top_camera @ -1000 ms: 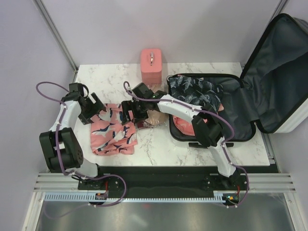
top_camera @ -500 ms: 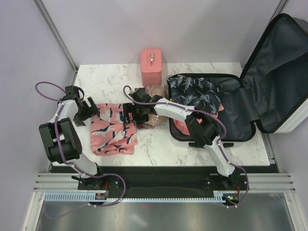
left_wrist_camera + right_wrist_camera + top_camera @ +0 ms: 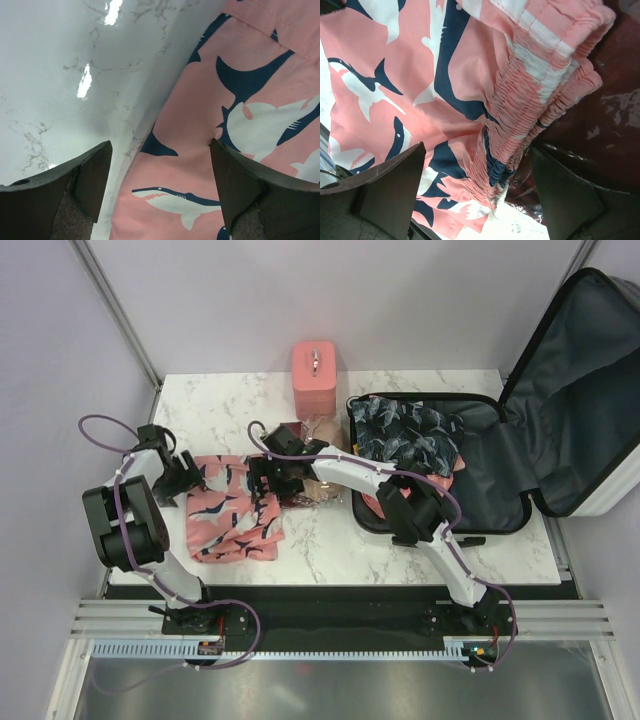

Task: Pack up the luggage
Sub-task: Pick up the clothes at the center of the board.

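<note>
The luggage lies open on the right of the table, its lid leaning back. A dark floral garment lies in its base. Pink shorts with a shark print are spread on the marble to the left. My left gripper stands open low over their left edge, one finger over marble and one over fabric. My right gripper is open at the shorts' right side. The gathered elastic waistband runs between its fingers, ungripped.
A small pink box case stands at the back of the table. A crinkled clear bag with something brown inside lies between the shorts and the luggage, right beside my right gripper. A pink item shows at the luggage's near edge.
My left gripper has shifted left and down onto the shorts' left edge. My right gripper has come down over the waistband. The shorts lie where they were.
</note>
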Tool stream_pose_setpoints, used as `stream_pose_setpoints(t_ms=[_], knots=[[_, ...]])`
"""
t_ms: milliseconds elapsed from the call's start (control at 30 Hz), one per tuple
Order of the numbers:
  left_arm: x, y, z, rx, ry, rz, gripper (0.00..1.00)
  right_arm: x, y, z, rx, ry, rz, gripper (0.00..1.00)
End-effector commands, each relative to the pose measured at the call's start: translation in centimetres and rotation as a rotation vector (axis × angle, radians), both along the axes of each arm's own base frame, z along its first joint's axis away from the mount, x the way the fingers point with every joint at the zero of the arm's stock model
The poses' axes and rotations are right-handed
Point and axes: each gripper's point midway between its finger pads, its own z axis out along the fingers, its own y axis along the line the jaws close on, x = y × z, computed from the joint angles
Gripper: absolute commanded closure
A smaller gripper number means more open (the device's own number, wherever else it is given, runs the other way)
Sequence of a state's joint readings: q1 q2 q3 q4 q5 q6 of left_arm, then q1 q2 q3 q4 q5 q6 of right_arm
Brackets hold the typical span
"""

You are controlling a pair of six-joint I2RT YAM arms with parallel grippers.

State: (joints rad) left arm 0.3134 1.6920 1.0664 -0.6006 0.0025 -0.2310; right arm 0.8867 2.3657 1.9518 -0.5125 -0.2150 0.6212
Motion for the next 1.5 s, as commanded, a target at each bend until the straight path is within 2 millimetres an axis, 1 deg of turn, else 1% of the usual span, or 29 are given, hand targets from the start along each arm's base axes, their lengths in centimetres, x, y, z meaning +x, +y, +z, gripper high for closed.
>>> stream_pose_setpoints(t_ms=[0,100,133,167,233,267,333,367,400,467,500,533,567,633,667,767,900,967,1000,1033,1100,1133,1200,1233,1300,1333,1400,1467], knots=[[0.9,-0.4,-0.6,-0.026,-0.045,-0.066,0.14,-1.1,0.4,-2.9,-0.034,0.042,0.037,0.07],[0.7,-1.0,-1.5,-0.057,-0.03,-0.076,0.22,-0.9,0.7,-3.0,-0.03,0.041,0.04,0.08],[0.6,-1.1,-1.6,-0.063,-0.026,-0.075,0.23,-1.0,0.9,-3.0,-0.025,0.039,0.046,0.08],[0.6,-1.2,-1.8,-0.074,-0.025,-0.077,0.3,-0.9,1.4,-2.7,-0.012,0.03,0.065,0.08],[0.7,-1.4,-1.9,-0.084,-0.026,-0.079,0.41,-1.0,1.9,-2.2,0.006,0.027,0.084,0.08],[0.8,-1.4,-1.9,-0.087,-0.026,-0.08,0.54,-0.9,2.1,-2.1,0.01,0.022,0.085,0.08],[0.9,-1.3,-2.0,-0.085,-0.022,-0.08,0.69,-0.8,2.0,-2.0,0.006,0.02,0.079,0.08],[0.7,-1.1,-2.1,-0.074,-0.013,-0.075,0.79,-0.7,1.9,-1.9,0.001,0.016,0.079,0.07],[0.7,-1.0,-2.0,-0.067,-0.009,-0.067,0.84,-0.7,1.6,-1.8,-0.01,0.017,0.079,0.07],[0.3,0.0,-2.0,-0.017,0.016,-0.042,0.89,-0.5,1.4,-0.9,-0.014,-0.002,0.08,0.07],[0.2,0.3,-1.9,-0.002,0.019,-0.036,0.9,-0.5,1.2,-0.4,-0.02,-0.02,0.095,0.07],[0.1,0.4,-1.7,0.005,0.019,-0.031,0.9,0.0,1.2,0.9,-0.013,-0.05,0.092,0.07],[-0.2,1.3,-1.4,0.057,0.026,-0.012,0.91,0.2,1.4,1.8,-0.006,-0.073,0.095,0.06],[-0.6,2.2,-1.0,0.103,0.037,0.008,0.91,0.7,1.3,3.6,0.001,-0.116,0.103,0.06],[-0.8,2.5,-0.9,0.113,0.041,0.013,0.91,0.9,1.6,4.7,0.015,-0.133,0.106,0.06],[-1.1,3.3,-0.5,0.137,0.041,0.031,0.91,1.0,1.9,6.9,0.042,-0.162,0.118,0.05],[-1.3,4.2,0.2,0.163,0.031,0.049,0.91,0.7,2.5,8.6,0.088,-0.171,0.142,0.05],[-1.0,3.7,0.3,0.125,0.011,0.041,0.89,0.7,3.1,9.1,0.119,-0.17,0.154,0.05],[-0.9,3.5,0.3,0.116,0.007,0.036,0.89,0.4,3.4,9.1,0.135,-0.159,0.164,0.05],[-1.1,3.5,0.2,0.112,0.011,0.034,0.88,0.4,3.6,8.4,0.136,-0.145,0.16,0.05],[-1.2,3.4,0.1,0.11,0.012,0.034,0.86,0.4,4.1,7.8,0.146,-0.128,0.163,0.05],[-1.1,3.2,0.2,0.104,0.006,0.031,0.84,0.4,4.4,6.9,0.142,-0.115,0.169,0.05],[-1.2,3.2,0.3,0.103,0.002,0.03,0.81,0.5,4.6,5.9,0.14,-0.097,0.168,0.05],[-1.2,3.1,0.3,0.102,0.004,0.029,0.8,0.4,4.8,4.8,0.133,-0.081,0.173,0.05],[-1.0,3.1,0.4,0.099,-0.004,0.027,0.79,0.5,5.2,4.3,0.137,-0.073,0.173,0.05],[-1.1,3.1,0.4,0.096,-0.004,0.027,0.79,0.7,5.2,3.7,0.13,-0.066,0.168,0.05],[-1.1,3.0,0.4,0.091,-0.008,0.026,0.79,0.9,5.3,3.6,0.129,-0.073,0.162,0.05],[-1.1,2.8,0.4,0.085,-0.008,0.026,0.79,1.0,5.1,3.2,0.116,-0.073,0.152,0.05]])
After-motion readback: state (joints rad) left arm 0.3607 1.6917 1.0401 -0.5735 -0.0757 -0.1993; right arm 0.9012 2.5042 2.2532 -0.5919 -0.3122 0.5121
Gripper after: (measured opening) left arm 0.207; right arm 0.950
